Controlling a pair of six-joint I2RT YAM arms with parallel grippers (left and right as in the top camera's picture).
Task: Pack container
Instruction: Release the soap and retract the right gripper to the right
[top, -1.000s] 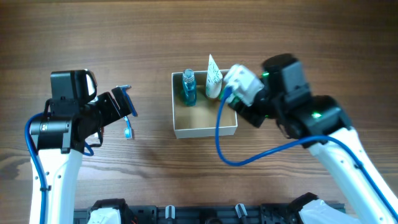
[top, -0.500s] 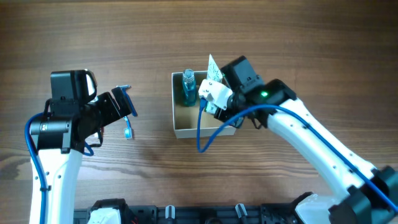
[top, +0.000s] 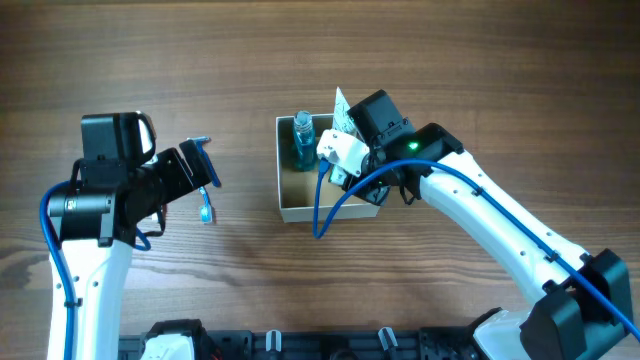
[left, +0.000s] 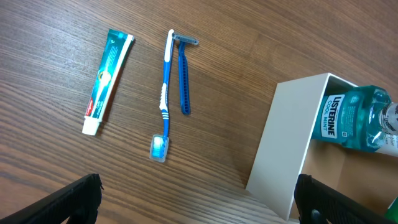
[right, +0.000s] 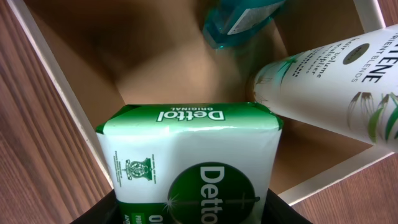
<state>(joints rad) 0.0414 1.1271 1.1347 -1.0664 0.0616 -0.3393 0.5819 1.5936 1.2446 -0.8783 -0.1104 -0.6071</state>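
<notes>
The place looks like a robotics lab. A white left arm (top: 90, 275) and a white right arm (top: 505, 230), each with a loose blue cable (top: 317, 222), stand at the near corners of a wood-grain bench (top: 450, 60). A black rail (top: 320, 348) with clips runs along the near edge.

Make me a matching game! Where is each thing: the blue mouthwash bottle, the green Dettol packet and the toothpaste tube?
Things:
1. mouthwash bottle
2. Dettol packet
3. toothpaste tube

Places:
A. lying on the table
B. gripped by the right gripper
C. sitting inside the container, with nothing gripping it

Pairs: 1-C, 2-B, 3-A
</notes>
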